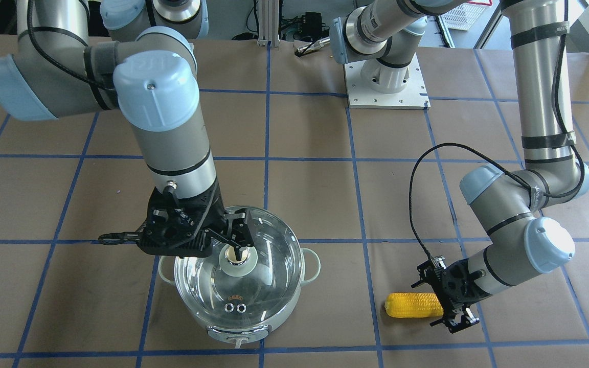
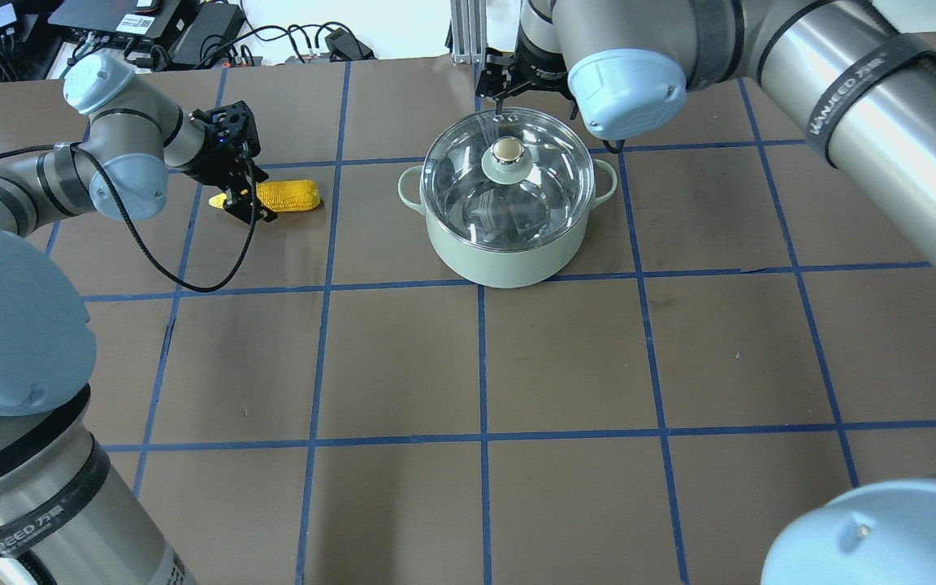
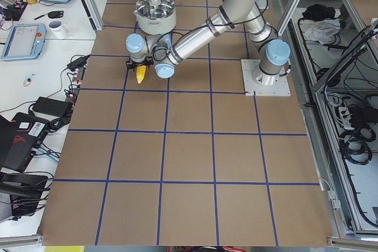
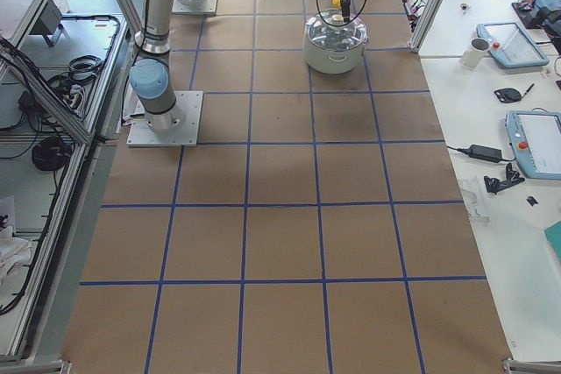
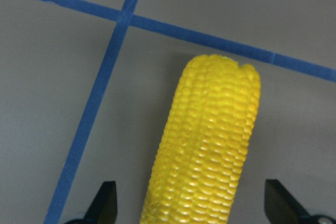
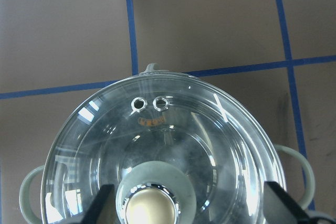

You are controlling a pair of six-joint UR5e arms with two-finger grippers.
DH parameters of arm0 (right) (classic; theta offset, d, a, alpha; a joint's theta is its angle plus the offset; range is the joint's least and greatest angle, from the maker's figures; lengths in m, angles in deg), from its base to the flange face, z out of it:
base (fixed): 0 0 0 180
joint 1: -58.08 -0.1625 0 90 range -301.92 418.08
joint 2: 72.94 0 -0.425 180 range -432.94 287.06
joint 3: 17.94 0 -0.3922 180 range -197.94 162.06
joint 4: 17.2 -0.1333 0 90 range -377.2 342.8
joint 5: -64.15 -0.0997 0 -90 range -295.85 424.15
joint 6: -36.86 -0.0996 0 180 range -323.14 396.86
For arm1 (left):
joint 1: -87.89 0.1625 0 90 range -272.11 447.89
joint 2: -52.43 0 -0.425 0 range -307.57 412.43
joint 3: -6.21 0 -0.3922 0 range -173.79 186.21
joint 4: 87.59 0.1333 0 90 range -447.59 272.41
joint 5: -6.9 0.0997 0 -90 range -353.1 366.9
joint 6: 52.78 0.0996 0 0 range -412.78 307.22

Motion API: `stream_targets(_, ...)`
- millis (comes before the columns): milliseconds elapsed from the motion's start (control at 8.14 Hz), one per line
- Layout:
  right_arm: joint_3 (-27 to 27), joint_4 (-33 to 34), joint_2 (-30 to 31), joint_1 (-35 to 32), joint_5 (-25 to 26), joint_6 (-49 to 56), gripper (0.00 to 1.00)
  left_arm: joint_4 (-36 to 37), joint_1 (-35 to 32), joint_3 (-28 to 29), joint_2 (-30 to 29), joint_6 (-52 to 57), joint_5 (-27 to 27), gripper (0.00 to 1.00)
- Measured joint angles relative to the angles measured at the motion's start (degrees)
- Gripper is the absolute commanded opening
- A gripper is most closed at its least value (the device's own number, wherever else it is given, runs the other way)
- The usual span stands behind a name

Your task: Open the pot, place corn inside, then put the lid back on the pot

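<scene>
The mint-green pot [image 2: 500, 264] stood upper centre in the overhead view, its clear glass lid [image 2: 509, 195] seated on top. The yellow corn [image 2: 288, 196] lay on its side at upper left, well apart.

Brown table [image 2: 565, 357], blue tape grid [image 2: 482, 357] — white mug [image 4: 479, 46], teach pendant [image 4: 536, 142] on side bench [image 4: 526, 251].

Covered pot at the far middle of the table, corn well apart to its left.
The lid [image 2: 509, 191] sits on the pot [image 2: 500, 252], which stands on the table [image 2: 468, 366]. The right gripper [image 1: 238, 246] hangs over the lid's centre, one finger on each side of the knob [image 2: 506, 149], clear of it. The corn [image 2: 288, 195] lies flat, lengthwise left to right. The left gripper [image 5: 191, 203] straddles its left end, fingers spread on either side.
</scene>
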Motion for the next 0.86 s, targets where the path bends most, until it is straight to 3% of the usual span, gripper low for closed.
stream_targets(491,-0.1,4.0,-4.3,-3.7,3.2,-2.0,0.97,0.0,0.0,0.0,0.6,-0.5,0.3,0.0)
stream_targets(737,0.1,4.3,-5.0,-4.0,3.8,-1.7,0.69,0.0,0.0,0.0,2.8,-0.9,0.5,0.0)
stream_targets(860,0.2,4.2,-5.2,-4.0,3.8,-1.7,0.61,0.0,0.0,-0.1,5.0,-1.4,1.6,0.0)
